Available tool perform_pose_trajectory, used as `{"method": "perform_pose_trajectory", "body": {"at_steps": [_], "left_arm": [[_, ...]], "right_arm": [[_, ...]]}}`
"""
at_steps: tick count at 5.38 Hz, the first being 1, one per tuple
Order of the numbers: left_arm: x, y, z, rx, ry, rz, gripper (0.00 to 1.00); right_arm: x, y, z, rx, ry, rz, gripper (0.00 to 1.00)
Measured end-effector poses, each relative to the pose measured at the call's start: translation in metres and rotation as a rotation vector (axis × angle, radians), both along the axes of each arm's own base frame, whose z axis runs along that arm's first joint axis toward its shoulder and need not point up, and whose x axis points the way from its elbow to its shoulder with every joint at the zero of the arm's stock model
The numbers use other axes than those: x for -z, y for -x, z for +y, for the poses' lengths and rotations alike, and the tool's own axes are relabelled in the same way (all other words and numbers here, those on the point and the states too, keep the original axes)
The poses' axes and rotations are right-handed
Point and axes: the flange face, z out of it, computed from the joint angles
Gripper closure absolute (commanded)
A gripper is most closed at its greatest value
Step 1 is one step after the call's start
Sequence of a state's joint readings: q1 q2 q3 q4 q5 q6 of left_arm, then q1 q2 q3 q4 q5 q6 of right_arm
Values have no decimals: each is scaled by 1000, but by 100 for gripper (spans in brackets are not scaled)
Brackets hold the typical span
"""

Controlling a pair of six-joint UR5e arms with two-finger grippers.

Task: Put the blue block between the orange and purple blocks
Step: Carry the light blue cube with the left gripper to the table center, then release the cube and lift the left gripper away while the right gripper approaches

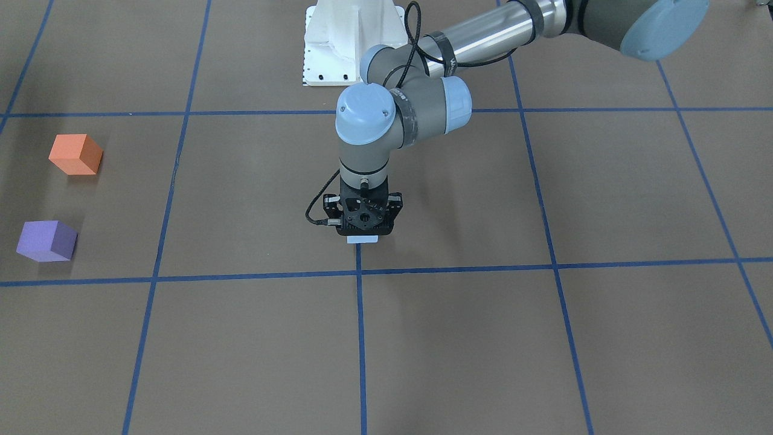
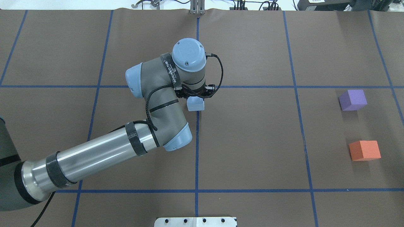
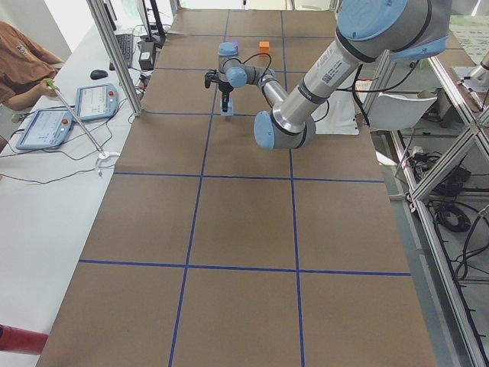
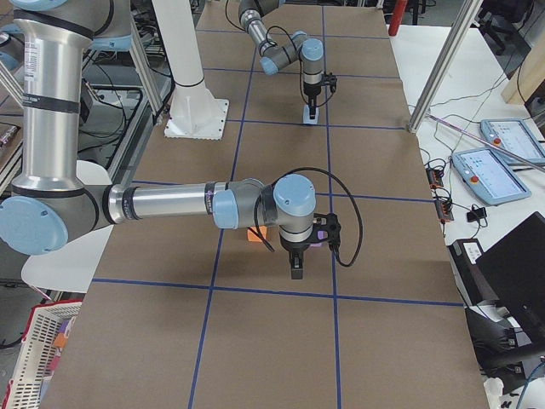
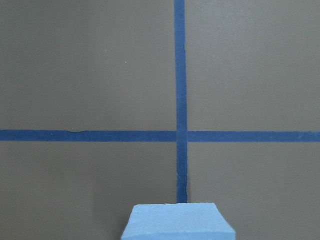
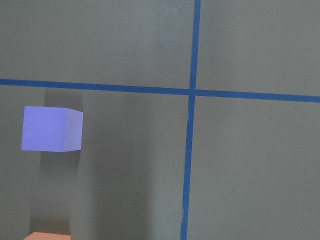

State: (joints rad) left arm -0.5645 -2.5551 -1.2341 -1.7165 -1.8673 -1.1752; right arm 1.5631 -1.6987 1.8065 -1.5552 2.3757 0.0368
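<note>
The blue block [image 2: 195, 104] is at the table's middle, by a crossing of blue tape lines. My left gripper [image 2: 195, 97] points straight down and is shut on it; the block's top shows at the bottom of the left wrist view [image 5: 177, 223] and just under the gripper [image 1: 362, 234] in the front view. The purple block [image 2: 353, 99] and the orange block [image 2: 364, 150] sit apart at the far right, with a bare gap between them. My right gripper [image 4: 295, 271] shows only in the right side view, so I cannot tell whether it is open or closed; its wrist camera sees the purple block [image 6: 50, 129] and the orange block's edge [image 6: 47, 236].
The white robot base plate [image 1: 353, 42] is at the table's near edge. Blue tape lines [image 2: 197, 151] divide the brown table into squares. Aluminium frame posts [image 3: 114, 53] and the operators' tablets [image 3: 46, 126] stand along the table's far side.
</note>
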Motion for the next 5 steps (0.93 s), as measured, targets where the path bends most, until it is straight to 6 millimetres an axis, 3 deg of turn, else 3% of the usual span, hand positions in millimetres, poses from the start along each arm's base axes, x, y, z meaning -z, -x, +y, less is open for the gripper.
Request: {"method": "perform_pose_trajectory", "body": {"at_steps": [1,3,4,5], "left_arm": [[-1,-5,5,-5,-3,-3,0],[-3,-12,12,-5,-15,-12,0],[3,-6,8,5,-21,-6,0],[11,16,-8,12,0,16,0]], "right_arm": [[2,0,0,1,-1,-7,0],[11,3,0,6,-15,-41,0],[26,5,-2,5,-36,-68,0],[51,9,-13,-11,-50,-97,0]]}}
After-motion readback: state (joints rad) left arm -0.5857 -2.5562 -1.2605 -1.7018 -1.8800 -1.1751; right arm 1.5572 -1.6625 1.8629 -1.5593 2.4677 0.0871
